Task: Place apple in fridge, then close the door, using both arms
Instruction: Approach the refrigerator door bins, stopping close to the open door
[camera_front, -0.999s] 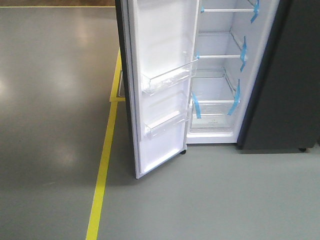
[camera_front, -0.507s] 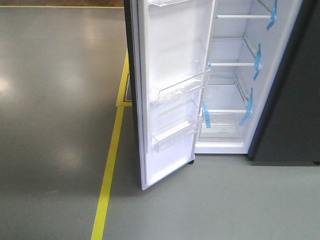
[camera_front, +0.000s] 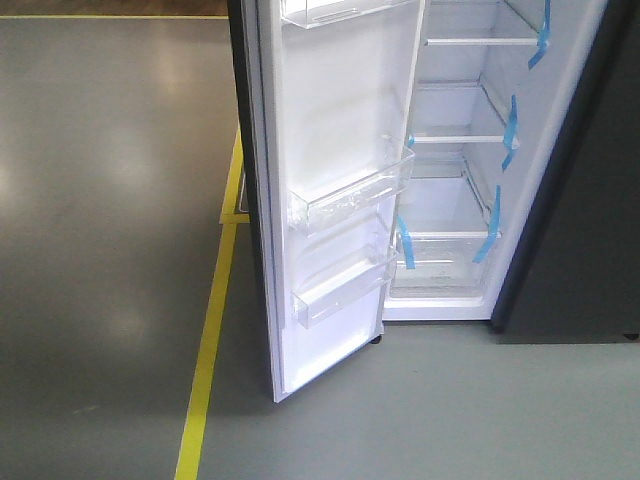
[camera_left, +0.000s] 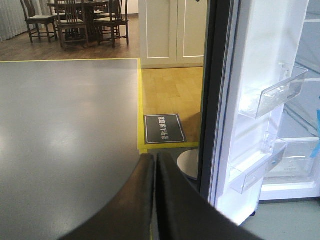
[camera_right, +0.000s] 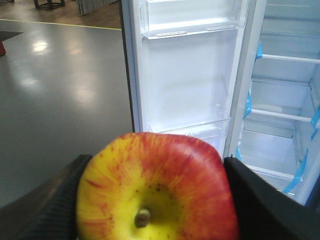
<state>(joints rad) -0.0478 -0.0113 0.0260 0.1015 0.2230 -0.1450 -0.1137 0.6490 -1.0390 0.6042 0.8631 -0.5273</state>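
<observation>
Right gripper (camera_right: 153, 207) clamped on apple (camera_right: 160, 175), left gripper (camera_left: 156, 197) pressed together, empty; bins (camera_front: 350, 195) on the door (camera_front: 340, 110) beside the fridge (camera_front: 450, 110) opening could knock the apple loose.

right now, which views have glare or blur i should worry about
Front view: light glare patches on the grey floor. Right wrist view: the apple fills the foreground, slightly soft; door behind bright white. Left wrist view: left claw a dark, blurred shape at the bottom.

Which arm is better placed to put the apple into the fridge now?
Right: the right tool grips the apple and faces the open fridge; the left tool is shut and empty, beside the door.
</observation>
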